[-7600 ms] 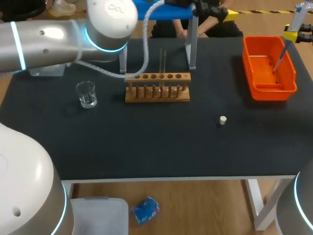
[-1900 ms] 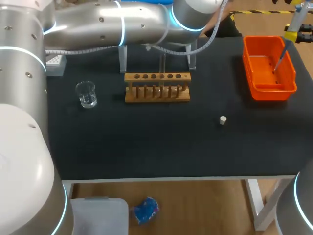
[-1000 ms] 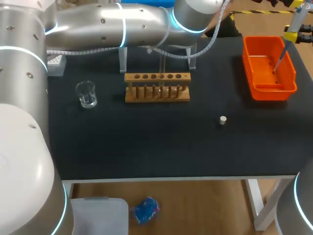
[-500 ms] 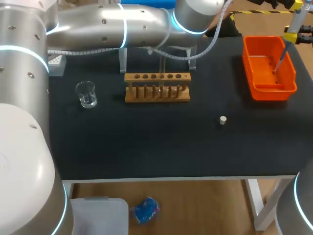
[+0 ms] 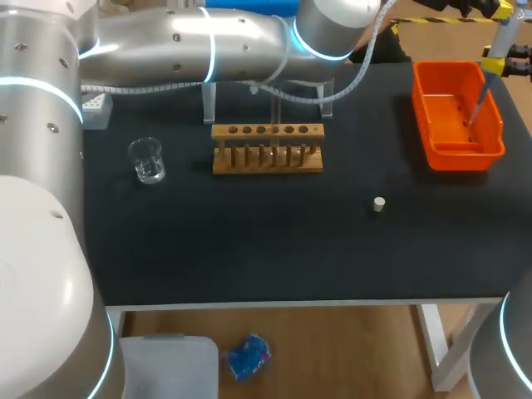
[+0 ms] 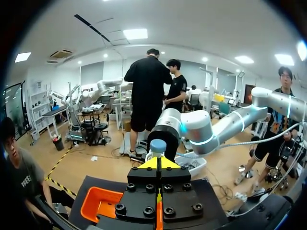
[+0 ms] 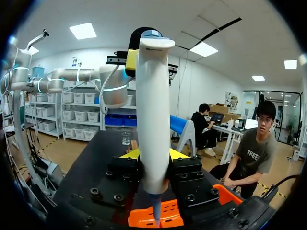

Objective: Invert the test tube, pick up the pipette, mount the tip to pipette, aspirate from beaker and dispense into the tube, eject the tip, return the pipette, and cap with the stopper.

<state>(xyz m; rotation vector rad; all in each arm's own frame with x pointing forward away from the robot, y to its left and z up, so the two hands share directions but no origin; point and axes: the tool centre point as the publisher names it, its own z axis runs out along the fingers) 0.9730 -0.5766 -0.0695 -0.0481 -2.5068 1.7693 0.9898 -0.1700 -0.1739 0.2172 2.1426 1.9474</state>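
1. My right end effector (image 7: 153, 155) is clamped on the pipette (image 7: 152, 105), with one finger on each side of its white body. The pipette stands almost straight up, its long way running up and down.
2. The thin tip (image 7: 156, 208) is on the low end and points down at the orange bin (image 5: 459, 151). I cannot tell if the tip's end is below the bin's rim or just over it.
3. My left end effector (image 6: 159, 164) is at the pipette's other end. Its yellow ends look pressed together with nothing between them. The round top knob (image 6: 158, 145) is right ahead of them. I cannot tell if they touch it.
4. I think the step now is dropping the tip. That push goes down along the pipette, so the left end effector must line up with the knob. The left one is nearest the knob; the right one only holds.
5. The bin sits near the far right corner of the surface (image 5: 249, 249), close to the edges. Its walls ring the spot under the tip.
6. My left arm (image 5: 191, 41) stretches across the far side, above the wooden rack (image 5: 268, 158) where the test tube (image 5: 278, 101) stands. Pulling back low could bump the tube.
7. The stopper (image 5: 379, 204) lies alone in the open middle, well apart from the rack. The beaker (image 5: 147, 160) stands beside the rack, on its left. There is room to move there.
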